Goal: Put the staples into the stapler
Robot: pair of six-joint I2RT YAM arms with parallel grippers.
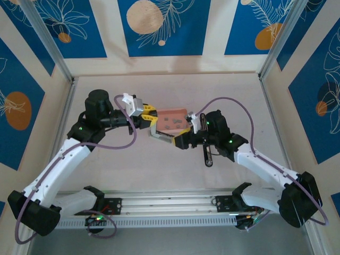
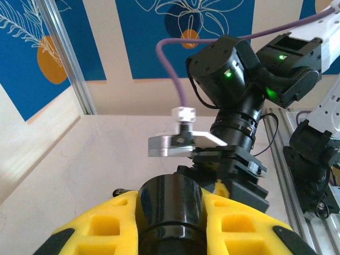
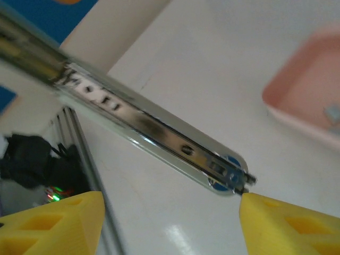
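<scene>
**Desk:** Where is the stapler?

**Photographer:** Mid-table, between the two arms. The left gripper (image 1: 153, 126), with its yellow fingers, is closed around the dark body of the opened black-and-chrome stapler (image 1: 163, 136). The stapler's long chrome staple channel (image 3: 159, 133) slants out toward the right arm, over the pale table (image 1: 133, 170).

**Desk:** And the right gripper?

**Photographer:** The right gripper (image 3: 170, 201) is spread wide and has hold of nothing. In its wrist view the rounded end of the channel sits right at the tip of one yellow finger (image 3: 276, 223). I cannot tell whether they touch.

**Desk:** The staples?

**Photographer:** The small silvery-grey metal staples (image 1: 171, 122) lie scattered in the shallow pink rectangular tray (image 1: 173, 111). The tray rests on the table just behind the two grippers. In the right wrist view one strip shows inside the tray at the frame's right edge, apart from the channel.
</scene>
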